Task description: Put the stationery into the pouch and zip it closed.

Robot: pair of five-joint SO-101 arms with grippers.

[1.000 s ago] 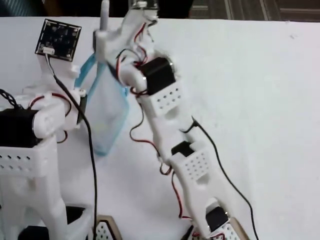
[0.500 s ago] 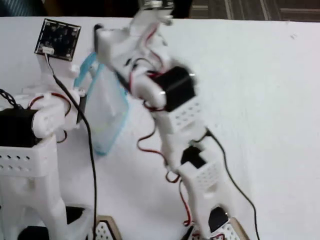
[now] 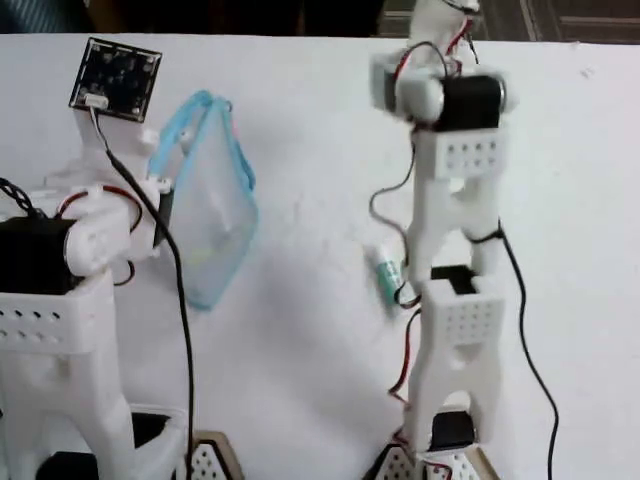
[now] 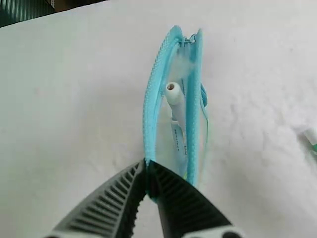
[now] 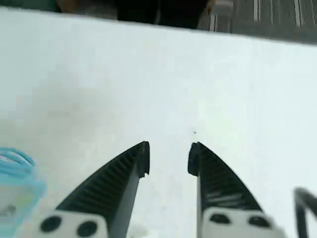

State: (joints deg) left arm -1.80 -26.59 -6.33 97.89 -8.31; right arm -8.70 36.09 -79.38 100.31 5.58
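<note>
White table (image 3: 300,330): pouch (image 3: 210,220) upright, mouth up, left tool (image 4: 147,181) pinching rim.

Left pincer (image 4: 147,174) clamped on pouch (image 4: 149,109) rim; right pincer (image 5: 168,157) parted, its arm apparently reared upright.

The high camera is fixed above the near side and looks down over the white surface (image 3: 560,150), with the arms (image 3: 455,330) rooted at its lower edge. The left wrist camera looks along the left claw (image 4: 147,174), very close onto the pouch (image 4: 150,99) mouth. The right wrist camera looks past the right claw (image 5: 167,158), low across the surface to its far edge. All three views share the pouch. The small tube (image 3: 384,270) may also be the sliver at the left wrist view's margin.
</note>
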